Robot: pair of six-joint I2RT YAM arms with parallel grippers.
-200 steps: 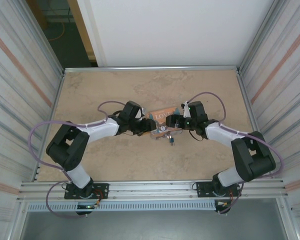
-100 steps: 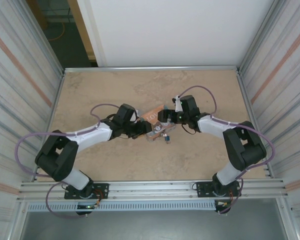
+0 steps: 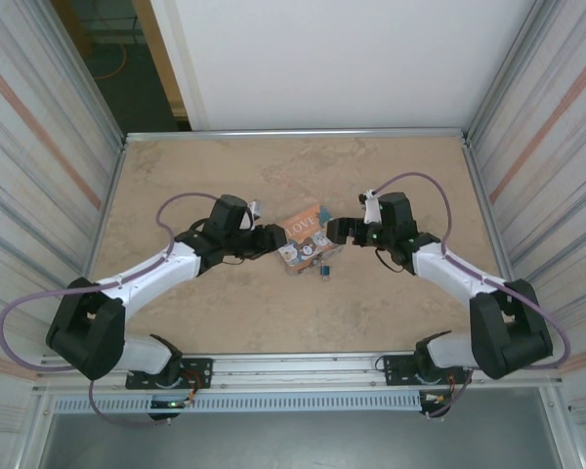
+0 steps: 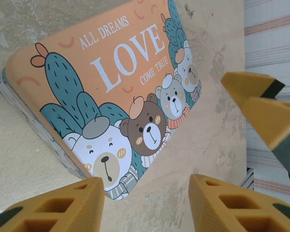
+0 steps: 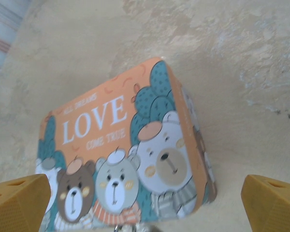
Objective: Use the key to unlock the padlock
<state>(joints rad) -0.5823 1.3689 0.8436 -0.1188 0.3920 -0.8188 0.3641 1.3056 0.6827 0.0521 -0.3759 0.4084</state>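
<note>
**Operator:** What am I working in?

**Spotter:** You have a beige marbled surface (image 3: 225, 313) with striped fabric walls (image 3: 39, 176) on the left and right. A white panel (image 3: 322, 59) closes the far end.

**Operator:** How do my arms stand?

**Spotter:** Your left arm (image 3: 166, 264) has its elbow at the near left and its forearm stretched far and right toward the middle. Your right arm (image 3: 449, 274) mirrors it from the near right. The left tool (image 3: 273, 238) and the right tool (image 3: 334, 233) face each other across the tin box (image 3: 303, 237), one just beside each end of it.

**Operator:** Are the tools gripping?

**Spotter:** No. Your left tool's fingers (image 4: 53, 208) stand apart with nothing between them, and a corner of the tin lies just ahead of them. Your right tool's fingers (image 5: 19, 198) are spread wide, with the tin ahead of them and nothing held.

**Operator:** Where is the padlock?

**Spotter:** The padlock (image 3: 324, 271) lies on the surface just near of the tin's near right corner, between your two tools. It has a teal-blue body and is tiny beside the tin. You cannot tell from the top view how its shackle sits or whether it touches the tin.

**Operator:** Is there any writing?

**Spotter:** The tin's orange lid reads "ALL DREAMS", then a large "LOVE", then "COME TRUE", all in white. Cartoon bears in caps and green cacti surround the words.
</note>
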